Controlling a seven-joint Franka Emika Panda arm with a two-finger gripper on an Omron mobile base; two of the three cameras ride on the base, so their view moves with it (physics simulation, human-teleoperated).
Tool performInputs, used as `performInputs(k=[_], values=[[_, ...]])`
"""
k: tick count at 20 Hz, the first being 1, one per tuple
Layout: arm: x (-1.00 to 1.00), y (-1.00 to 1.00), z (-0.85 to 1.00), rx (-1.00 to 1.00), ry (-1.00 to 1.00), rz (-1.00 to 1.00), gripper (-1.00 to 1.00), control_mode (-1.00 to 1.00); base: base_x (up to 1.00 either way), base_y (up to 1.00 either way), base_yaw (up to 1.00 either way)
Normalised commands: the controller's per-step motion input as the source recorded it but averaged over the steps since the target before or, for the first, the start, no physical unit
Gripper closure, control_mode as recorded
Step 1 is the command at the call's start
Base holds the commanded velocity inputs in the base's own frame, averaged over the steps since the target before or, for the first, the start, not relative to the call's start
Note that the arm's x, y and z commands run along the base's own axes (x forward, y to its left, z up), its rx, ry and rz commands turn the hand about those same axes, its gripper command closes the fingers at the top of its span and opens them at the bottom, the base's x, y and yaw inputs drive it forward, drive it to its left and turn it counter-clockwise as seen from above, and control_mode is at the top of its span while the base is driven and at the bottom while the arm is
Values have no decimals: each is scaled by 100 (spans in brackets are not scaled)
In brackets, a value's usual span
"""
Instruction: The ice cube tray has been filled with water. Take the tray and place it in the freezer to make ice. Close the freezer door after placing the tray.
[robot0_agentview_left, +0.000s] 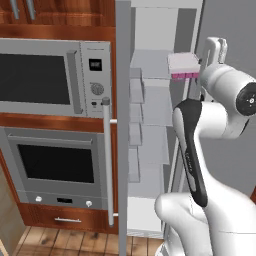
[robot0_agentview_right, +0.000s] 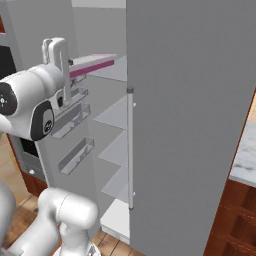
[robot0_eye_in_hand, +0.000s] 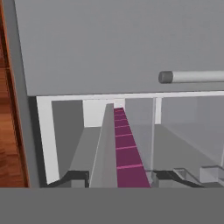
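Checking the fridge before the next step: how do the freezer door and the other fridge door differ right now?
The freezer door stands swung wide open, seen edge-on beside the microwave; the right door is shut and faces the camera flat. The freezer door carries shelf bins on its inner face; the right door shows only its plain outer face. Both are grey, each with a long vertical bar handle.

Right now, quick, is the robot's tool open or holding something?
Tool: shut on the ice cube tray, carrying it into the open freezer.
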Motion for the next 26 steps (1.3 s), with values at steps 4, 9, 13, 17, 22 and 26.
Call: performInputs(k=[4,9,13,17,22,26], values=[[42,-1,0,2,10,3,100,-100,0,0,0],[49,-4,0,1,10,4,100,-100,0,0,0],[43,-26,0,0,5,0,100,-100,0,0,0],[53,-23,-1,0,5,0,100,-100,0,0,0],[72,-2,-10,0,7,0,100,-100,0,0,0],[72,0,-15,0,8,0,100,-100,0,0,0]])
